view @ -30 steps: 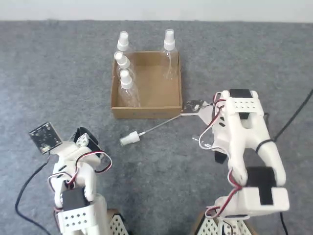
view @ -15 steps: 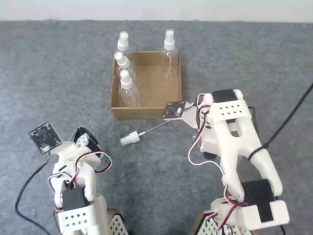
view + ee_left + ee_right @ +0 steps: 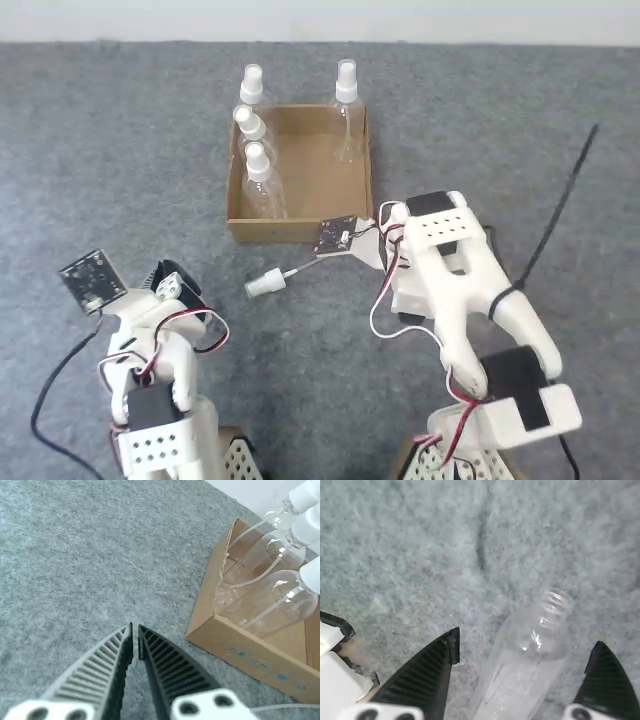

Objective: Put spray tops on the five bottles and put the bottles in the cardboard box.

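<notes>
Carpet (image 3: 120, 140), grey, over the whole table: nap likely gives some hold under a rolling item. Cardboard box (image 3: 300, 228), far centre: four capped bottles (image 3: 262, 185) upright inside, three along its left side, one at far right; a careless fifth entry may topple them. Right gripper (image 3: 526, 642), beside the box's near-right corner: jaws spread wide, nothing held, straddling the fifth bottle (image 3: 532, 650). That bottle: uncapped, lying on its side on the carpet; round and slick-looking, so an off-centre closure may squirt it out or roll it. Left gripper (image 3: 135, 628), near left: jaws all but closed, empty, well apart from the work. Spray top (image 3: 265, 285), loose on the carpet near the box, thin tube (image 3: 320, 260) trailing toward the right arm (image 3: 450, 270); a sweep of that arm may drag or bend it.
</notes>
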### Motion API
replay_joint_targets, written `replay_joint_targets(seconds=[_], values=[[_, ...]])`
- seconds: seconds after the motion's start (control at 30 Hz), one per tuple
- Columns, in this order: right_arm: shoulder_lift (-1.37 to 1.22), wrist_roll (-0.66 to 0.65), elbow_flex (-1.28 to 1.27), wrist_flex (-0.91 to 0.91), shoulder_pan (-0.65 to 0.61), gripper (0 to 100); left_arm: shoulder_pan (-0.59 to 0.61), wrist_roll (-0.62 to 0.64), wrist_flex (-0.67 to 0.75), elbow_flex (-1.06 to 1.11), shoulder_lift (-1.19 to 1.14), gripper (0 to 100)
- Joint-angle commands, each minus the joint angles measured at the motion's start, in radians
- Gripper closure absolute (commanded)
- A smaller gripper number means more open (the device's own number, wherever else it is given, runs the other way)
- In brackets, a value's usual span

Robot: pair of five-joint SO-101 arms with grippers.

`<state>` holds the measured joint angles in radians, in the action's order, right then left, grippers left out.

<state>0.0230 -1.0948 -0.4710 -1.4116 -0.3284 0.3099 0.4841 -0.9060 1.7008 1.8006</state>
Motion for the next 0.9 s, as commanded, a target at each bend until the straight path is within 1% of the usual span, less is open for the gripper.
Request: replay_joint_targets(seconds=[0.0,0.13,0.27,0.33,0.47,0.6,0.87], values=[[-0.016,0.005,0.014,0.024,-0.005,65.2,0.003,0.003,0.025,-0.015,0.017,99],[-0.022,0.003,0.014,0.024,-0.002,66.0,0.003,0.003,0.025,-0.015,0.017,99],[-0.025,0.003,0.005,0.07,0.004,72.2,0.003,0.003,0.025,-0.015,0.017,99],[-0.025,0.003,0.005,0.091,0.025,73.6,0.003,0.003,0.025,-0.015,0.017,99],[-0.025,0.003,0.005,0.099,0.054,73.1,0.003,0.003,0.025,-0.015,0.017,99],[-0.025,0.003,-0.008,0.097,0.065,70.2,0.003,0.003,0.025,-0.015,0.017,99],[-0.025,0.002,-0.037,0.104,0.073,70.2,0.003,0.003,0.025,-0.015,0.017,99]])
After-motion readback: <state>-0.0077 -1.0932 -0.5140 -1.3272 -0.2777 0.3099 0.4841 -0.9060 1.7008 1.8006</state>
